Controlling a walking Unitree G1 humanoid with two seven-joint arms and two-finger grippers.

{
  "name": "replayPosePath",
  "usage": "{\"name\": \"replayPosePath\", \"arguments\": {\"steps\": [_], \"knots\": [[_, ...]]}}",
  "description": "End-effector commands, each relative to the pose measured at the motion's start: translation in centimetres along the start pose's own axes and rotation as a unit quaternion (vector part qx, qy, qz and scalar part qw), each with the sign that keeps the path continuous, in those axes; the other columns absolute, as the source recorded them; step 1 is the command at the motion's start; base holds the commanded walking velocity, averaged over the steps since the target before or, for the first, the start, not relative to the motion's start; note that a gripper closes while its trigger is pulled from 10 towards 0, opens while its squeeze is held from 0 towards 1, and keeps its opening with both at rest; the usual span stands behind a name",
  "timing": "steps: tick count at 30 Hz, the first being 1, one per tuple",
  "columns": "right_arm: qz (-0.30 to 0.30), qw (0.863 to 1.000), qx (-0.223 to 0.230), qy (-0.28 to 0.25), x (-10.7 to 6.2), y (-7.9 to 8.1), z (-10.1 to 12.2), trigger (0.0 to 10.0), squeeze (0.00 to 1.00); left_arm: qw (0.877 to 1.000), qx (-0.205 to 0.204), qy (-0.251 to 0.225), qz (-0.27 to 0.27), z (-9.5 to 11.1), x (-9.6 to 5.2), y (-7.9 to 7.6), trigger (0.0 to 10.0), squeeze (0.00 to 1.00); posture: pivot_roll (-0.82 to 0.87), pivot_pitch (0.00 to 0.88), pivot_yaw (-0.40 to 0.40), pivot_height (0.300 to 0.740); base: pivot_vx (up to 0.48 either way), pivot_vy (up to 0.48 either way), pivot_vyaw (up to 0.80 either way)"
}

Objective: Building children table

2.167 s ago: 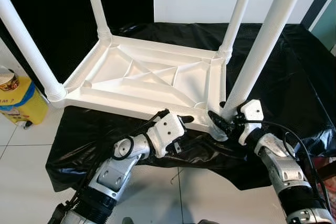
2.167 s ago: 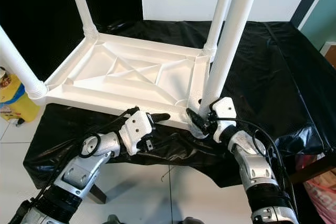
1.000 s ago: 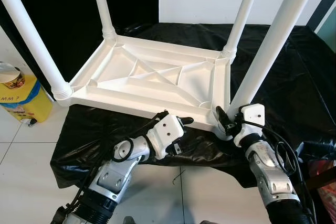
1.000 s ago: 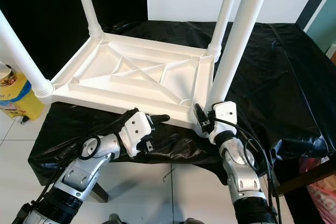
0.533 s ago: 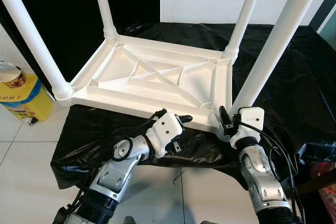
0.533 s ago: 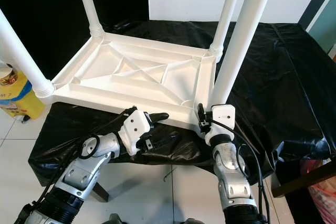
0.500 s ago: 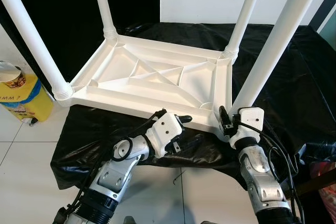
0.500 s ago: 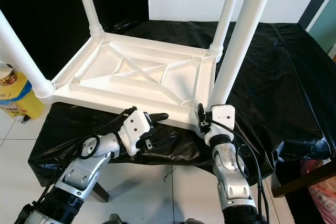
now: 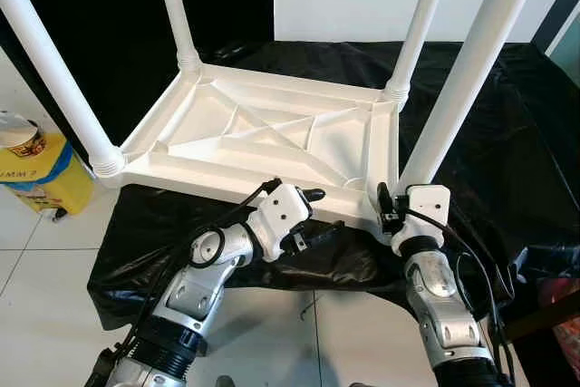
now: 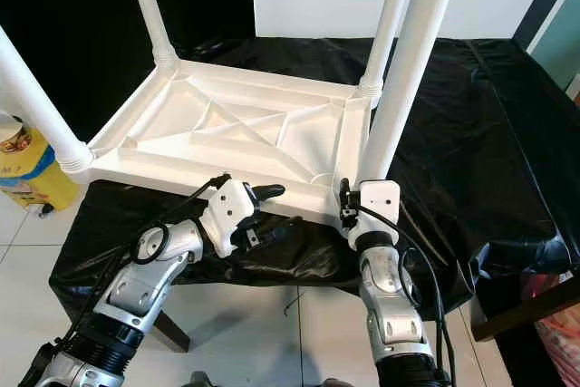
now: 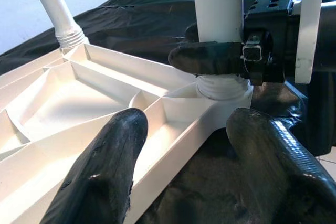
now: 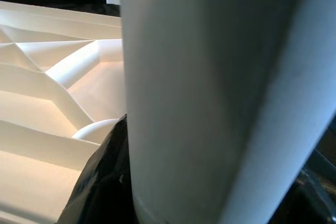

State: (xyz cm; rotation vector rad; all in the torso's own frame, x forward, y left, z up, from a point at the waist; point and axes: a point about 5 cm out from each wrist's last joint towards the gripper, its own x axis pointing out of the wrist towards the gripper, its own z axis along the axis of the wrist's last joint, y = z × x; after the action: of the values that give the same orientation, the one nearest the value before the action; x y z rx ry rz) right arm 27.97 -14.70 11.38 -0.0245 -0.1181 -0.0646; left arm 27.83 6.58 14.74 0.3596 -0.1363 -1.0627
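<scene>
The white plastic children's table top lies upside down on a table draped in black plastic sheet, ribbed underside up, with four white legs standing from its corners. The landmark here is the near-right leg, the one closest to the robot's right arm.

Compared with two seconds ago, the right gripper has swung from a slanted approach on the outer side of that leg to a spot squarely at its base, with the forearm now almost upright beneath it. Its fingers are clamped around the foot of the near-right leg just above the threaded collar; the left wrist view shows one black finger wrapped across the leg there, and the right wrist view has the leg pressed close between the fingers.

The left gripper has moved closer to the table top's near edge, a short way to the left of that leg. Its fingers stand apart, one above the rim and one below it, straddling the edge without pinching it as far as the left wrist view tells.

I judge this to mean the last leg is being seated or tightened into its corner socket while the left gripper stays open near the top's edge. A yellow container stands on the floor, well away on the far-left side.
</scene>
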Motion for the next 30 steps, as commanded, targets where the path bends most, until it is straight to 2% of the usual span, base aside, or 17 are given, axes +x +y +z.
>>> {"name": "replayPosePath", "arguments": {"steps": [1,13,14,15,16,23,24,25,27,28,29,30], "knots": [[-0.017,0.999,-0.016,0.027,-0.3,-0.3,-1.1,10.0,0.0,0.999,0.015,-0.001,0.029,0.2,0.3,0.4,10.0,0.0,-0.1,0.028,-0.046,0.74,0.0,0.0,0.0],[-0.018,1.0,-0.011,0.023,0.0,0.0,-0.7,10.0,0.0,1.0,0.017,-0.004,0.025,0.5,0.5,0.8,10.0,0.0,-0.1,0.044,-0.041,0.74,0.0,0.0,0.0],[-0.018,1.0,-0.011,0.022,0.0,-0.1,-0.6,10.0,0.92,1.0,0.013,-0.003,0.024,0.2,0.5,0.6,10.0,0.0,-0.09,0.048,-0.037,0.74,0.0,0.0,0.0],[-0.018,1.0,-0.01,0.021,0.0,-0.2,-0.6,10.0,0.92,1.0,0.012,-0.002,0.023,0.2,0.5,0.5,10.0,0.0,-0.09,0.048,-0.037,0.74,0.0,0.0,0.0],[-0.018,1.0,-0.006,0.021,0.0,-0.3,-0.6,10.0,1.0,1.0,0.011,-0.002,0.023,0.2,0.4,0.5,10.0,0.0,-0.09,0.048,-0.037,0.74,0.0,0.0,0.0],[0.013,1.0,0.002,-0.006,0.0,-0.3,0.0,10.0,1.0,1.0,0.017,0.002,0.025,0.2,0.0,0.9,10.0,0.0,-0.07,0.052,-0.026,0.74,0.0,0.0,0.0],[0.043,0.999,0.014,-0.008,0.1,-0.3,0.2,10.0,0.0,1.0,0.02,0.003,0.021,0.2,0.0,0.9,10.0,0.0,-0.06,0.042,-0.017,0.74,0.0,0.0,0.0],[0.08,0.997,0.014,-0.013,0.3,-0.3,0.4,10.0,0.0,1.0,0.025,0.004,0.017,0.2,0.1,0.8,10.0,0.0,-0.07,0.038,-0.016,0.74,0.0,0.0,0.0],[0.08,0.997,0.014,-0.013,0.3,-0.3,0.4,10.0,0.0,1.0,0.025,0.004,0.017,0.2,0.1,0.8,10.0,0.0,-0.07,0.038,-0.016,0.74,0.0,0.0,0.0],[0.114,0.993,0.013,-0.016,0.4,-0.5,0.5,10.0,0.0,1.0,0.027,0.004,0.014,0.2,0.2,0.8,10.0,0.0,-0.07,0.034,-0.009,0.74,0.0,0.0,0.0],[0.114,0.993,0.013,-0.016,0.4,-0.5,0.5,10.0,0.0,1.0,0.027,0.004,0.014,0.2,0.2,0.8,10.0,0.0,-0.07,0.034,-0.009,0.74,0.0,0.0,0.0],[0.155,0.988,0.002,-0.019,0.6,-0.7,0.7,10.0,0.0,1.0,0.029,0.003,0.01,0.2,0.4,0.7,10.0,0.0,-0.07,0.032,-0.005,0.74,0.0,0.0,0.0]]}}
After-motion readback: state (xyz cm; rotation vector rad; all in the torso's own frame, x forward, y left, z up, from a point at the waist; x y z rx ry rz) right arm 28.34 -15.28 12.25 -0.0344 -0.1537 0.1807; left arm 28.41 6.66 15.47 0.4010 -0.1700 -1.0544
